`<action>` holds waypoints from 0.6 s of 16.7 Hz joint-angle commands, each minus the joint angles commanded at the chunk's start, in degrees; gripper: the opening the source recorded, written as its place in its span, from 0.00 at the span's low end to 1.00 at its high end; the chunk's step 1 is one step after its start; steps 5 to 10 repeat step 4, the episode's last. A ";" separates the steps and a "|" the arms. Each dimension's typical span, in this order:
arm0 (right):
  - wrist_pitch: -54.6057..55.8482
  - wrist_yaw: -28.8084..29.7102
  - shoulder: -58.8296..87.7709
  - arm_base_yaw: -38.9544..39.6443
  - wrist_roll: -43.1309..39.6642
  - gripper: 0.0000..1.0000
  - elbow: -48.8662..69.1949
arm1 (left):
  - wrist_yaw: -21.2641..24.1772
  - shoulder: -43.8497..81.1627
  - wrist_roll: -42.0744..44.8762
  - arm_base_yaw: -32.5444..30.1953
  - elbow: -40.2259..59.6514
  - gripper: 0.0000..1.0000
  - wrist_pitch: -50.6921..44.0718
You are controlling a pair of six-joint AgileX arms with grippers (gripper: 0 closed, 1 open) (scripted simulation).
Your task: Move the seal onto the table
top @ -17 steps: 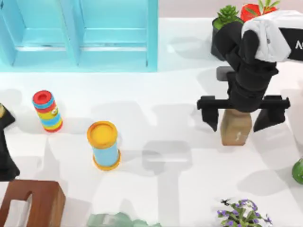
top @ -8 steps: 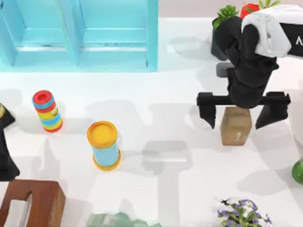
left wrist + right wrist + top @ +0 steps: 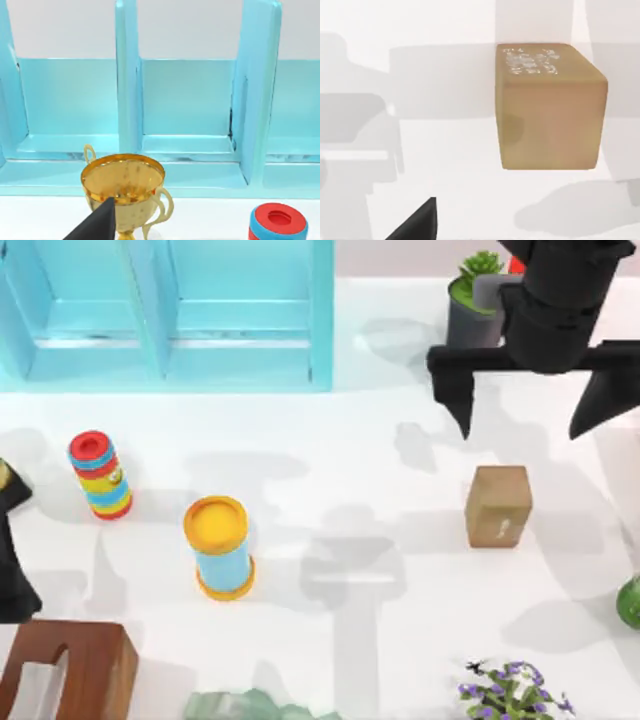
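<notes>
here the seal (image 3: 497, 505) lies flat on the table (image 3: 380, 640), on the right half of the top view, free of any contact. the right wrist view shows the same block (image 3: 550, 107) resting on the bare white surface, its pale mark on the face turned toward the camera. nothing touches it.

the right gripper (image 3: 535, 395) hangs above the far right part of the table, well apart from the seal, with both fingers spread wide and nothing between them. a grey pot with a green plant (image 3: 475, 310) stands just behind it.

judgement: the placing step looks complete; the step in hand is the retreat of the right arm. the next move calls only for clearing the arm without brushing the pot.

further out, a yellow-topped cylinder (image 3: 219, 546) and a striped ring stack (image 3: 99, 475) stand on the left half, before the light-blue cabinet (image 3: 165, 310). the left gripper is parked at the left edge beside a gold trophy (image 3: 124, 192); its state cannot be told.
</notes>
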 joint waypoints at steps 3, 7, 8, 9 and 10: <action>-4.97 0.03 -0.95 -0.09 -0.20 1.00 4.93 | 0.00 0.00 0.00 0.00 0.00 1.00 0.00; -5.40 0.03 -1.08 -0.11 -0.23 1.00 5.36 | 0.00 0.00 0.00 0.00 0.00 1.00 0.00; -5.40 0.03 -1.08 -0.11 -0.23 1.00 5.36 | 0.00 0.00 0.00 0.00 0.00 1.00 0.00; -5.40 0.03 -1.08 -0.11 -0.23 1.00 5.36 | 0.00 0.00 0.00 0.00 0.00 1.00 0.00; -5.40 0.03 -1.08 -0.11 -0.23 1.00 5.36 | 0.00 0.00 0.00 0.00 0.00 1.00 0.00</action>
